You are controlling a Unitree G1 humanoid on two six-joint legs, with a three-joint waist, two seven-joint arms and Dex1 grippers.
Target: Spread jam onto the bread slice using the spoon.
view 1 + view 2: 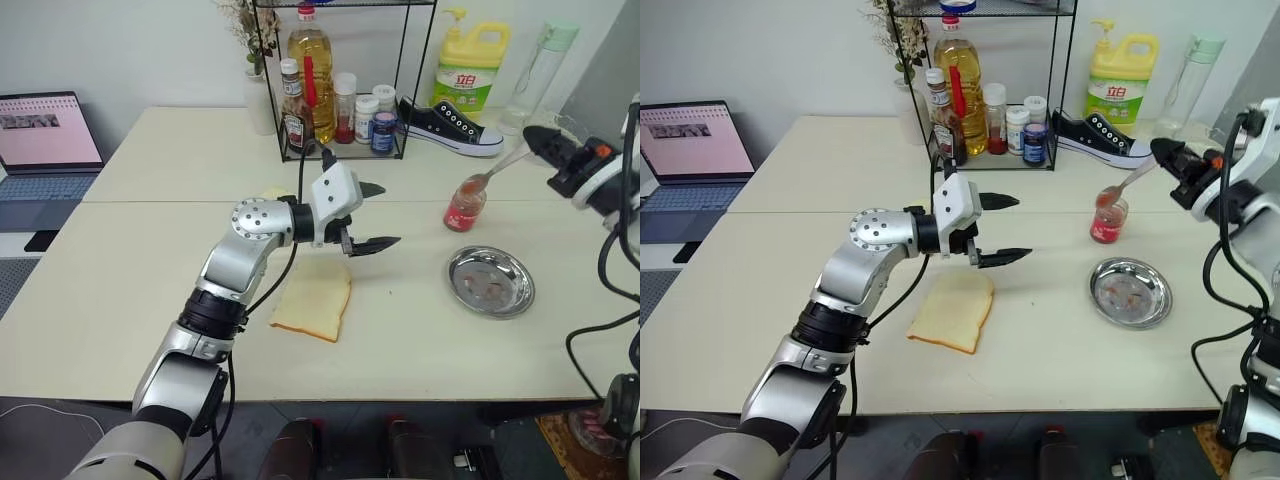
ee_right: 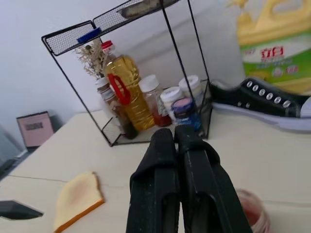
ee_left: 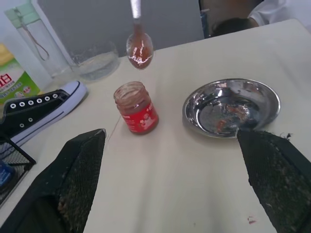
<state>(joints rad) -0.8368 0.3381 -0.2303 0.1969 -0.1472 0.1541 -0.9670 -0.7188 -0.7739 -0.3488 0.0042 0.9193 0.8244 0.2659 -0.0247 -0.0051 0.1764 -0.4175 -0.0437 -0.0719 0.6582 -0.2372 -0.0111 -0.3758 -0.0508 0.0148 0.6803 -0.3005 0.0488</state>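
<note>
The bread slice [image 1: 315,296] lies flat on the table, pale with a tan crust. My left gripper [image 1: 369,215] hovers open well above the table, off past its far right edge, pointing right toward the jam jar [image 1: 465,206]; its fingers [image 3: 73,179] frame the jar [image 3: 136,108] in the left wrist view. My right gripper [image 1: 540,141] is shut on the handle of the spoon [image 1: 492,174]. The spoon's bowl [image 3: 139,48], coated with red jam, hangs just above the jar's open mouth. In the right wrist view the fingers [image 2: 177,160] are pressed together and hide the spoon.
A round steel dish [image 1: 513,300] with red smears sits in front of the jar. A wire rack [image 1: 340,100] of bottles, a black sneaker [image 1: 450,125] and a yellow jug [image 1: 470,65] line the back. A laptop [image 1: 45,135] stands far left. Another slice [image 2: 77,199] lies behind my left arm.
</note>
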